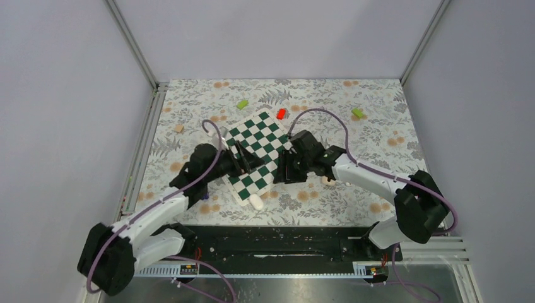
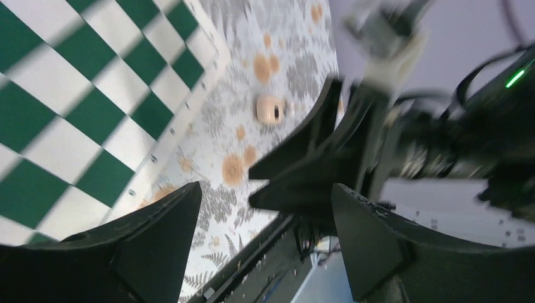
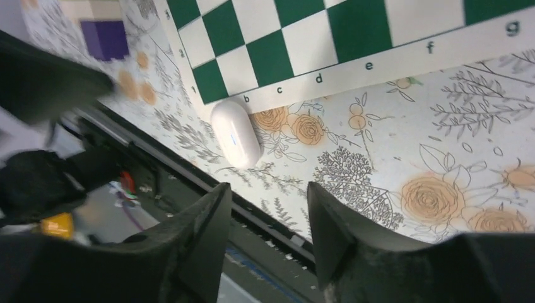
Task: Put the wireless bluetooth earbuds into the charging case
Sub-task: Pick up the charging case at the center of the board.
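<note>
A white oval charging case lies on the floral cloth just off the near corner of the chessboard (image 3: 296, 38); it also shows in the top view (image 1: 255, 202). A beige block, with its dark hollow, lies on the cloth beyond the board's edge, near the right arm in the top view (image 1: 328, 180). My left gripper (image 2: 265, 214) is open and empty above the board's near edge (image 1: 255, 165). My right gripper (image 3: 268, 208) is open and empty, facing the left one closely (image 1: 285, 172). Its black fingers (image 2: 315, 158) show in the left wrist view.
Two green blocks (image 1: 242, 103) (image 1: 358, 113), a red block (image 1: 281, 113) and a tan block (image 1: 179, 128) lie at the far side of the cloth. A purple block (image 3: 104, 38) lies left of the board. The black base rail (image 1: 284, 243) runs along the near edge.
</note>
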